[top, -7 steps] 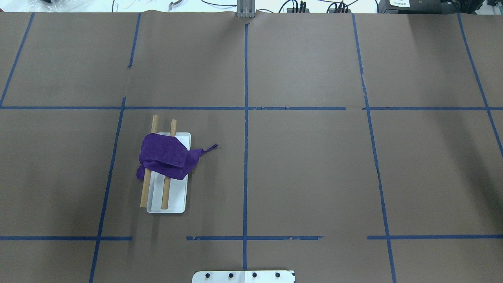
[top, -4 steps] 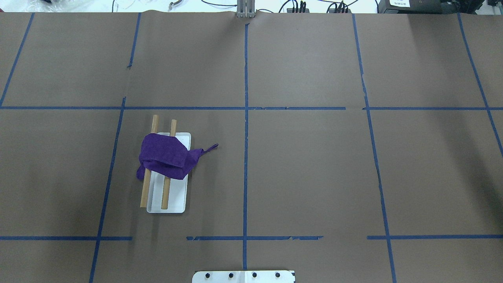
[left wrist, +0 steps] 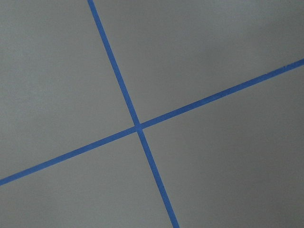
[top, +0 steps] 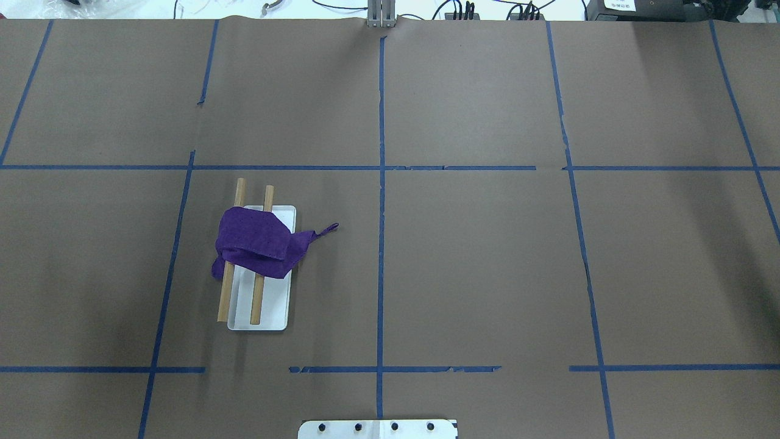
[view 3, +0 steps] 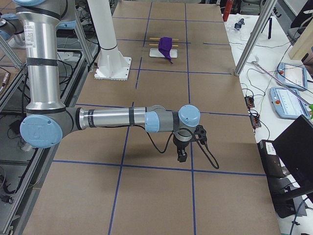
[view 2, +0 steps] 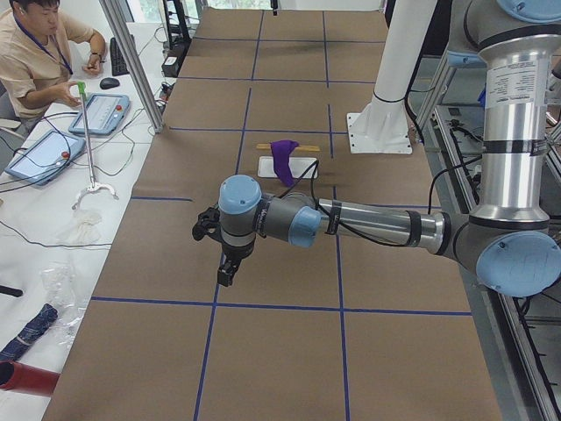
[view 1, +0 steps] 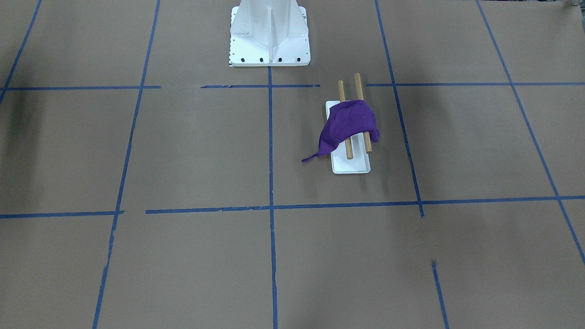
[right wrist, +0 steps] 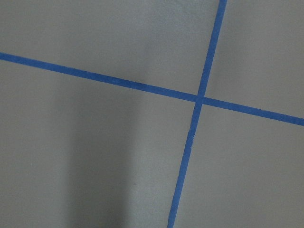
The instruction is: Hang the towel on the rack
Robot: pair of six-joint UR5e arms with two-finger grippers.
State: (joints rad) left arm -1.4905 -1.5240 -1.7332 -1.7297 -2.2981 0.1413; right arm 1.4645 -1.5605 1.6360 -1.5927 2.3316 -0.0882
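The purple towel [top: 255, 241] lies bunched over both brown rods of the rack [top: 271, 314], and its thin tail [top: 326, 230] points toward the middle of the tabletop [top: 487, 274]. Only the side views show the arms. There the left claw [view 2: 225, 274] and the right claw [view 3: 182, 156] hang over bare tabletop, well apart from the rack, and I cannot tell if their fingers are apart or together.

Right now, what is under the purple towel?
The deep purple cloth towel drapes over two parallel brown wooden rods, above the flat white rectangular base. The rods' covered stretch and whatever holds them up are hidden.
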